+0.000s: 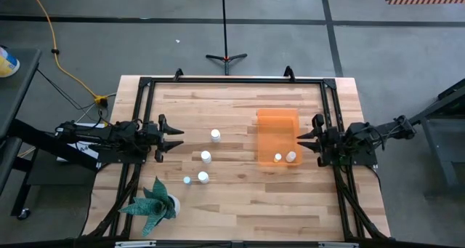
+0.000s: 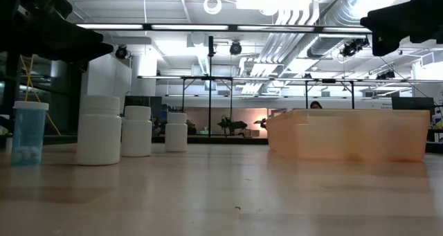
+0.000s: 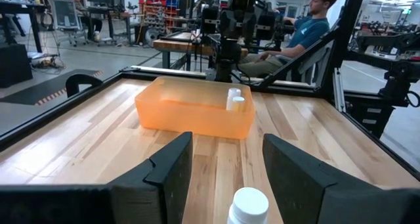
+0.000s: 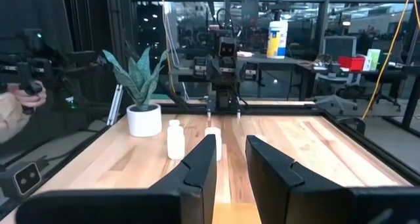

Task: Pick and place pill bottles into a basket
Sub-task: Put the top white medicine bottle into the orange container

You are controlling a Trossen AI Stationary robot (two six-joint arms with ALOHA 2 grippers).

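Three white pill bottles [image 1: 216,134] [image 1: 206,156] [image 1: 203,177] stand upright on the wooden table, with a small bluish bottle [image 1: 187,180] beside the nearest one. The orange bin [image 1: 276,124] stands right of centre, and two white bottles [image 1: 278,158] [image 1: 291,156] stand in its near end. My left gripper [image 1: 174,137] hovers open and empty at the left, pointing toward the bottles; one bottle [image 3: 248,206] shows just ahead of its fingers. My right gripper [image 1: 301,140] hovers nearly closed and empty at the bin's right side.
A potted plant [image 1: 152,204] stands at the table's near left corner. A black frame [image 1: 232,79] runs around the table. A person [image 3: 308,27] sits beyond the right edge, and a hand [image 4: 23,99] shows beyond the near side. Bare wood lies along the near side.
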